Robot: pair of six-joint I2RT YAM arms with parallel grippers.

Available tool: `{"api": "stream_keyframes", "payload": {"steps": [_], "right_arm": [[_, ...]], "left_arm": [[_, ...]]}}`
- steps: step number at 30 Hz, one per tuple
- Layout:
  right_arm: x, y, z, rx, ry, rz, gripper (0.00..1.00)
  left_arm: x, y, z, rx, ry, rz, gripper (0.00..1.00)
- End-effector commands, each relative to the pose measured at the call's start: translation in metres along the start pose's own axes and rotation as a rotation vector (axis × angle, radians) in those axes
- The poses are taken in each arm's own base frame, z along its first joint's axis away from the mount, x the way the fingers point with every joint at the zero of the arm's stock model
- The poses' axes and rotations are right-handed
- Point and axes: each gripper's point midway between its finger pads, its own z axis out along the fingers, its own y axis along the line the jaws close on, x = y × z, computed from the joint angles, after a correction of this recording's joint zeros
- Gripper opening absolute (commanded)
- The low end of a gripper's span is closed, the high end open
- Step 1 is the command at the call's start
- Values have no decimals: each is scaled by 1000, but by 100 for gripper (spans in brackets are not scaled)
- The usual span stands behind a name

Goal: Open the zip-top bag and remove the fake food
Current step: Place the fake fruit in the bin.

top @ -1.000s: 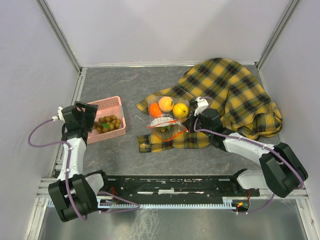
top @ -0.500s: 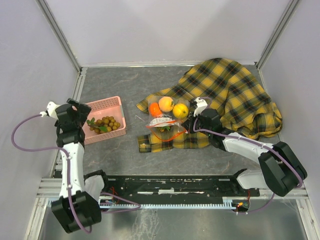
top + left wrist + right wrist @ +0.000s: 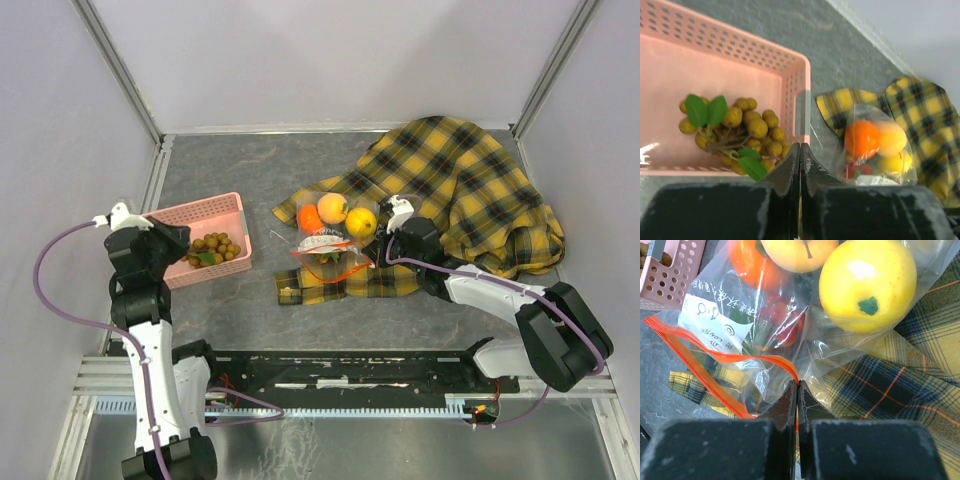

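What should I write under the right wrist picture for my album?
The right jaws pinch the bag by its orange zip strip, a yellow fruit inside, plaid cloth underneath.

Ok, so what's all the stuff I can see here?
zip-top bag: one, clear with a red-orange strip, on the plaid cloth
orange fruit: one, orange, in the bag
peach fruit: one, pale orange, in the bag
yellow fruit: one, yellow, in the bag
grape bunch: one, yellow-brown with green leaves, in the basket
basket: one, pink, left side
plaid cloth: one, yellow-black, right side
table: one, dark grey
left gripper: shut, empty, by the basket
right gripper: shut on the bag's edge
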Motion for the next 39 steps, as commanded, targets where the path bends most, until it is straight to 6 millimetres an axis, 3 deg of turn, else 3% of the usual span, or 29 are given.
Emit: {"api": "stream_keyframes", "payload": {"steps": [1,4,8,10,15,18,21,25,29,32,35,39], "right_arm": [[-21,10,2,-41,-69,1,2],[-21,11,2,-47,-68,3,2],[-22,12,1,-49,-72,1,2],[-23,12,0,-47,-76,-1,2],[-25,11,-3,-36,-81,-13,2],[-27,11,-5,-35,-86,-16,2],[-27,12,-4,-39,-85,-16,2],[-27,15,-4,-58,-78,-15,2],[-26,25,-2,-111,-70,-18,2],[-27,35,-1,-172,-65,-20,2],[-30,45,-2,-223,-66,-18,2],[-37,55,-6,-265,-78,-21,2]], "left_arm": [[43,-6,-7,87,169,-21,3],[67,14,1,32,203,-61,3],[53,20,12,-8,144,-76,3],[55,28,21,-44,138,-121,3],[73,74,47,-261,164,-219,3],[67,100,58,-398,131,-229,3],[47,123,65,-533,32,-246,4],[15,103,74,-465,-30,-258,12],[-2,76,72,-355,-32,-227,38],[0,47,66,-195,-2,-180,57],[9,8,56,46,22,-128,69],[22,-46,32,391,62,-105,70]]}}
